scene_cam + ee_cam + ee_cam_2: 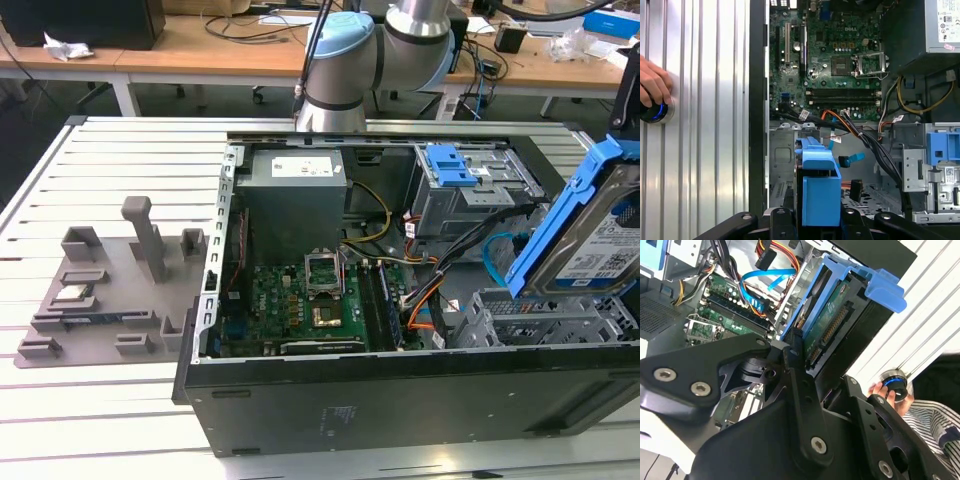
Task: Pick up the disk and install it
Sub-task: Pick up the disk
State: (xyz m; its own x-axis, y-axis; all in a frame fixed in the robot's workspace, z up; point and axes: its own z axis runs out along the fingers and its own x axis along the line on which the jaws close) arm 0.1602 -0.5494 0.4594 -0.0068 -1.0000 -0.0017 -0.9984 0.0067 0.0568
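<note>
The disk [590, 235] is a silver drive in a bright blue bracket, held tilted in the air at the exterior view's right, above the grey drive bay [540, 320] of the open computer case [400, 400]. In the second wrist view my gripper [817, 365] is shut on the disk [832, 320], its black fingers [799, 375] clamped on both flat sides. In the first wrist view the disk's blue bracket [817, 185] stands edge-on between the fingers of my gripper [817, 212], over the bay's floor [782, 155].
Inside the case lie the motherboard [300, 300], the power supply [295, 185], loose cables [420, 290] and a drive cage with a blue latch [450, 165]. A grey fixture plate [110, 290] sits on the exterior view's left. A hand [652, 82] rests on a blue-lit button.
</note>
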